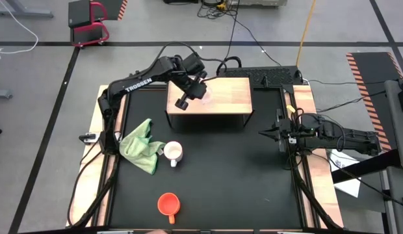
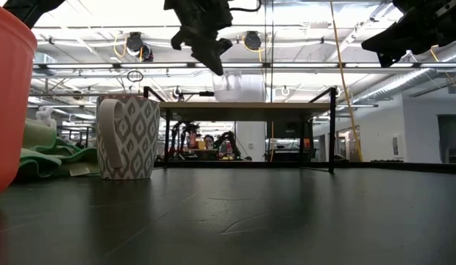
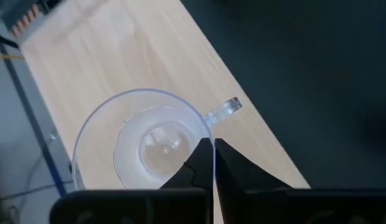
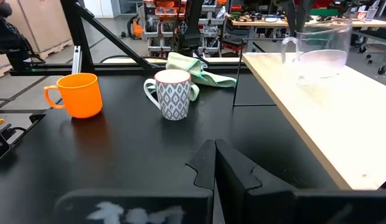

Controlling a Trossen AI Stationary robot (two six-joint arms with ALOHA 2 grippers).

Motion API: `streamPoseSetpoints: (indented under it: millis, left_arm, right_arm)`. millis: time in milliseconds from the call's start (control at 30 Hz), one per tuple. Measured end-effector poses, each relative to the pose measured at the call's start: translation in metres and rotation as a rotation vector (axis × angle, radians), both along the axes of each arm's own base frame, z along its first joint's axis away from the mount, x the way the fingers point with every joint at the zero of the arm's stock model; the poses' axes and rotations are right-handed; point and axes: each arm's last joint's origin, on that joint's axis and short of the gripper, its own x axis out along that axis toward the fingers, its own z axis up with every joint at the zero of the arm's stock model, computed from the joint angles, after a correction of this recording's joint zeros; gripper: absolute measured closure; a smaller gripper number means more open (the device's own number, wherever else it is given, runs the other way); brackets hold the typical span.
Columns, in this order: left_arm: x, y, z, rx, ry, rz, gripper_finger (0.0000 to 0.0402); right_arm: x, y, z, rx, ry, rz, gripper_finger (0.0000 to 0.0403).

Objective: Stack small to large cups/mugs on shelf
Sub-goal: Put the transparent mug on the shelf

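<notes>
Overhead, the left gripper (image 1: 200,89) sits above the shelf (image 1: 227,97), at the left part of its light wooden top, right at the clear glass cup (image 1: 205,95). Left wrist view: fingers (image 3: 202,165) pressed together, tips meeting at the near rim of the clear glass cup (image 3: 143,146), which stands upright on the wood with its small handle (image 3: 225,109) pointing toward the shelf edge. Whether the rim wall is pinched between the tips cannot be told (the closed tips cover that spot). Low view: the clear glass cup (image 2: 237,86) rests on the shelf top (image 2: 246,107), gripper (image 2: 213,62) touching it from above-left.

White mug (image 1: 173,153) with grey pattern stands upright on the black table (image 1: 234,182), just beside the green cloth (image 1: 143,144), well forward of the shelf. Orange mug (image 1: 168,204) stands upright near the front table edge, apart from the white mug.

Right gripper (image 1: 272,134) waits at the right side of the table, clear of the shelf, fingers closed on nothing. Right wrist view: closed fingers (image 4: 208,165) aim across the table toward the orange mug (image 4: 79,94), the white mug (image 4: 172,93) and the green cloth (image 4: 196,68).
</notes>
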Motion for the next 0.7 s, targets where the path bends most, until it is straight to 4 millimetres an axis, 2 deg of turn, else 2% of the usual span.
streamPoseSetpoints:
  millis: [400, 700]
  left_arm:
    - [-0.03, 0.0, 0.018, -0.088, 0.027, 0.038, 0.04]
    - [-0.051, 0.011, 0.029, -0.154, -0.003, 0.068, 0.0401]
  right_arm:
    - [0.0, 0.0, 0.0, -0.001, -0.002, -0.001, 0.0403]
    - [0.0, 0.0, 0.0, -0.001, -0.004, -0.001, 0.0403]
